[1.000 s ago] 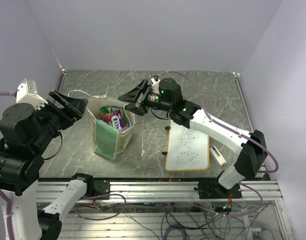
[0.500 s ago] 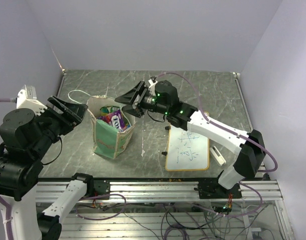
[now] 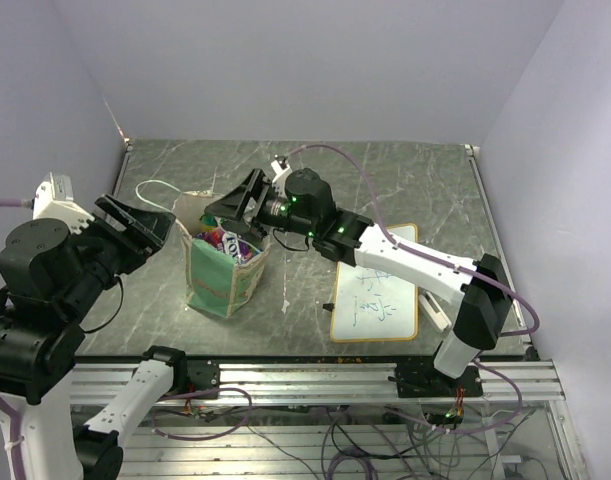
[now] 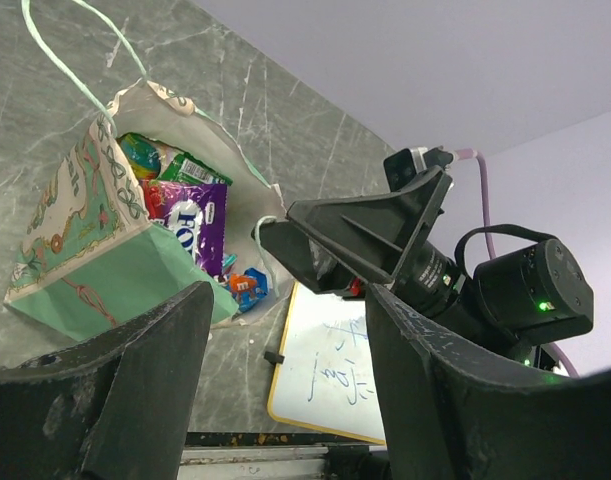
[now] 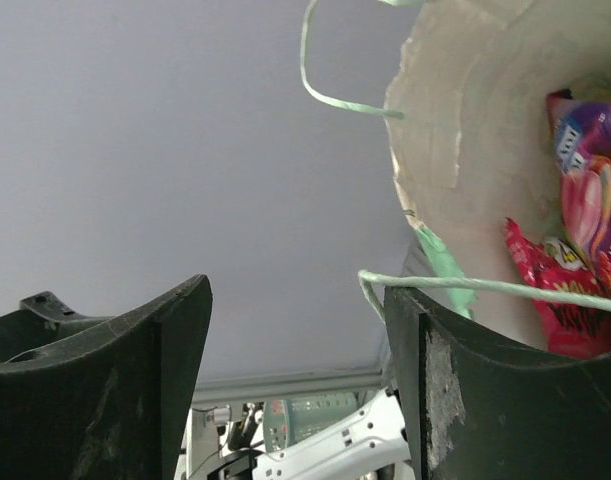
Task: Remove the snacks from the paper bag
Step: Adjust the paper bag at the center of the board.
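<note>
The paper bag (image 3: 217, 278) stands upright on the grey marbled table (image 3: 405, 180), left of centre, with its mouth open. One thin string handle (image 3: 153, 187) stands up in the air at its far left. The snacks are all inside it. A purple packet (image 4: 193, 222) lies on top in the middle, with a green packet (image 4: 180, 166) on its far side. A red packet (image 5: 557, 296) lies against the cream inner wall, and a small blue and orange wrapped candy (image 4: 247, 286) sits at the near right corner of the mouth.

The right gripper (image 3: 231, 204) hangs over the far right rim of the bag, angled down toward the opening. Its fingers are spread wide and there is nothing between them. A loop of handle string crosses just in front of one finger, and whether it touches cannot be told.

The left gripper (image 3: 145, 222) is raised just beside the bag's left rim, fingers also wide apart and empty.

Right of the bag, a whiteboard (image 3: 377, 292) with blue writing lies flat. A small white eraser block (image 3: 437, 312) sits at its right edge.
</note>
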